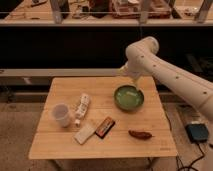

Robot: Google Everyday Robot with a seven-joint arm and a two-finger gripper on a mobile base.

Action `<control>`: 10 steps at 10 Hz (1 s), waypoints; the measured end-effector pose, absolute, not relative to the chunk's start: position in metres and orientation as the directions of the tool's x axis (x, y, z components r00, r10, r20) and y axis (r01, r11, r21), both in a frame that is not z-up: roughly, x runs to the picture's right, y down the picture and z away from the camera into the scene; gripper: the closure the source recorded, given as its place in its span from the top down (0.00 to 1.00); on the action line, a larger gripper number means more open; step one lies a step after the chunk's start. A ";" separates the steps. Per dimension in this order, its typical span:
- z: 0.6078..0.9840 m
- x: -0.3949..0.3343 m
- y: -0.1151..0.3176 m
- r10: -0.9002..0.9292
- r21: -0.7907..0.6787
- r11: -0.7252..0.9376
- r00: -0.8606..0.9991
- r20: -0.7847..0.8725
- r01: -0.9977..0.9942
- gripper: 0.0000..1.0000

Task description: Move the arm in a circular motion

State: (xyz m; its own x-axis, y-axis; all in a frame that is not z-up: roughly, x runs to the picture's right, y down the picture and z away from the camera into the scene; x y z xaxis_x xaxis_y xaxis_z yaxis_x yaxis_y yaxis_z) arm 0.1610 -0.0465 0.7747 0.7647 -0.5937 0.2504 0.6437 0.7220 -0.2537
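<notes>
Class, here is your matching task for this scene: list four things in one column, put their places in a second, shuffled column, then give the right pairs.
Things
1. cup
2. bowl
3. brown item
4. end effector at the tip of the arm

Places
A. near edge of the table, right side
B. just behind the bowl, over the table's far side
C. left side of the table
D. right of centre, far half of the table

Pairs: 1-C, 2-D, 3-A, 4-B
</notes>
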 end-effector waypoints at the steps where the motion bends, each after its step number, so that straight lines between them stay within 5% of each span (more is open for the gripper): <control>1: 0.754 0.184 -0.017 -0.548 -0.301 0.751 0.809 0.213 0.588 0.80; 5: 0.722 0.177 0.086 -0.486 -0.396 0.747 0.845 0.221 0.533 0.80; 10: 0.738 0.039 0.117 -0.625 -0.321 0.558 0.642 0.444 0.765 0.80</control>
